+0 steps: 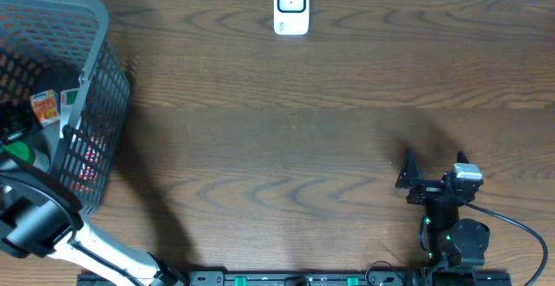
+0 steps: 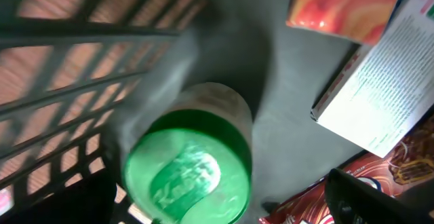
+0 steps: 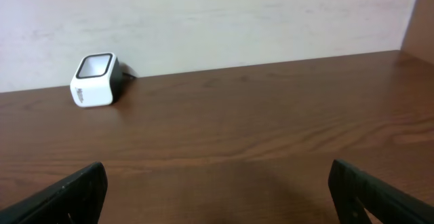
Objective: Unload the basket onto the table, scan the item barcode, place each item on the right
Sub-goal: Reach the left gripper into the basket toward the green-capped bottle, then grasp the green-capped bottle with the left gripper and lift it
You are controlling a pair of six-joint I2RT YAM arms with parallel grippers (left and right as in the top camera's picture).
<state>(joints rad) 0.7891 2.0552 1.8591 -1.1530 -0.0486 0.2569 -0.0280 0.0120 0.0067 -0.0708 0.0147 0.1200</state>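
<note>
- Left gripper (image 2: 217, 209) hangs wide open, empty, inside the mesh basket (image 1: 95, 104), above a green-lidded tub (image 2: 186, 173), likely the item.
- Right gripper (image 3: 217, 200) gapes empty, well apart from the barcode scanner (image 1: 291, 7).
- Risk: the jaws could snag the neighbouring white carton (image 2: 380, 81); the round tub may slip.
- Lid embossing and carton print are too blurred to read.

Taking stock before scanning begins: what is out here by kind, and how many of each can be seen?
Basket: 1
Barcode scanner: 1
Green-lidded tub: 1
Printed box: 1
Orange packet: 1
Red packet: 1
Total: 6 visible
</note>
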